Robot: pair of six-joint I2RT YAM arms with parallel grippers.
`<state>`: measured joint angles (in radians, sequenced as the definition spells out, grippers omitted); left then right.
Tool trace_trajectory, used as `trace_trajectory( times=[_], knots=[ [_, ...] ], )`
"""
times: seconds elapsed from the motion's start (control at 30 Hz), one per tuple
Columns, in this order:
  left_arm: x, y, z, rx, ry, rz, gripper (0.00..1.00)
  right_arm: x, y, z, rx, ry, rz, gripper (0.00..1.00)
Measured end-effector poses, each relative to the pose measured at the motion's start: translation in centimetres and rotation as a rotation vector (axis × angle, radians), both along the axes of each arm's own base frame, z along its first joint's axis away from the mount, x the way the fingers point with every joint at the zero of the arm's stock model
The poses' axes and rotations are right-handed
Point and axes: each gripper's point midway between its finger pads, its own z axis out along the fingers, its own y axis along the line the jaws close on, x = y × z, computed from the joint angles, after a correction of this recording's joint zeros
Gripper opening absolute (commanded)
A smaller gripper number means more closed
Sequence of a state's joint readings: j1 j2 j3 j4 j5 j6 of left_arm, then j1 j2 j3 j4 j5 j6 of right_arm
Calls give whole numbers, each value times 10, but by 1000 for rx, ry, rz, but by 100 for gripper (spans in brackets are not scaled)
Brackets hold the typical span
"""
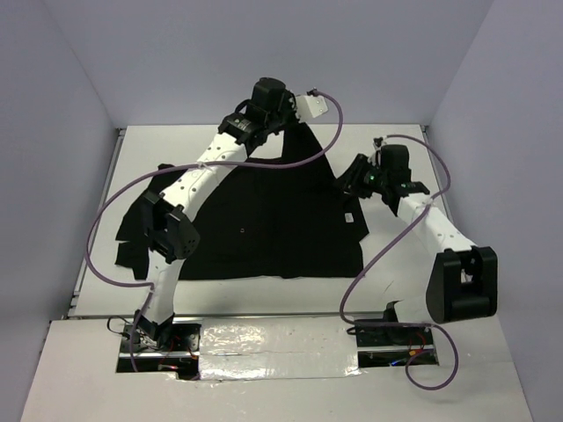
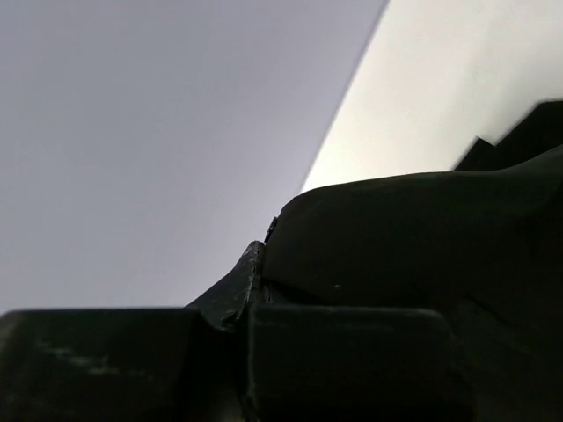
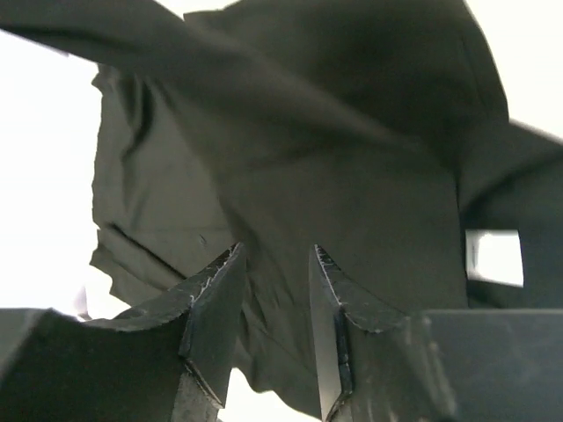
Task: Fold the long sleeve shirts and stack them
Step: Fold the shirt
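The black long sleeve shirt [image 1: 273, 220] lies spread over the white table [image 1: 167, 145], with a small white label [image 1: 349, 216] near its right edge. My left gripper [image 1: 286, 117] is at the far middle, shut on the shirt and pulling it up into a peak. In the left wrist view the left gripper [image 2: 261, 253] has black fabric [image 2: 413, 237] draped over its jaws. My right gripper [image 1: 351, 183] is at the shirt's right edge. In the right wrist view the right gripper [image 3: 275, 251] has its jaws a little apart, with wrinkled shirt fabric [image 3: 290, 176] between them.
A crumpled sleeve [image 1: 136, 229] lies at the left, near the table's left edge. Grey walls enclose the table on three sides. Purple cables [image 1: 106, 220] loop beside both arms. The arm bases stand on either side of a foil-taped strip [image 1: 273, 338] at the near edge.
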<state>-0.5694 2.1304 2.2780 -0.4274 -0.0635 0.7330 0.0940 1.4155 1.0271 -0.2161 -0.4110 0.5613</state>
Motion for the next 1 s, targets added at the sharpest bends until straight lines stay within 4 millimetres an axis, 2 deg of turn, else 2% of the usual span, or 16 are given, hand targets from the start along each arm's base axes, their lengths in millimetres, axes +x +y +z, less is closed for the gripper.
trace_trajectory(
  times=[0.13,0.23,0.5,0.6,0.8,1.0],
  knots=[
    [-15,-3,-20,62,71,-2,0,-27,-1,-20,-10,24,7,42],
    [-32,-2,-39,121,150,-2,0,-40,-3,-27,-16,37,3,42],
    [-94,18,-88,322,412,-18,0,-56,-10,-12,-34,-5,2,43],
    [-128,22,-104,375,537,-33,0,-66,-10,-10,-38,-13,15,44],
    [-179,19,-114,374,713,-77,0,-90,-14,-26,-55,43,23,46],
    [-226,7,-110,317,821,-139,0,-96,-18,-23,-69,37,22,46]
  ],
)
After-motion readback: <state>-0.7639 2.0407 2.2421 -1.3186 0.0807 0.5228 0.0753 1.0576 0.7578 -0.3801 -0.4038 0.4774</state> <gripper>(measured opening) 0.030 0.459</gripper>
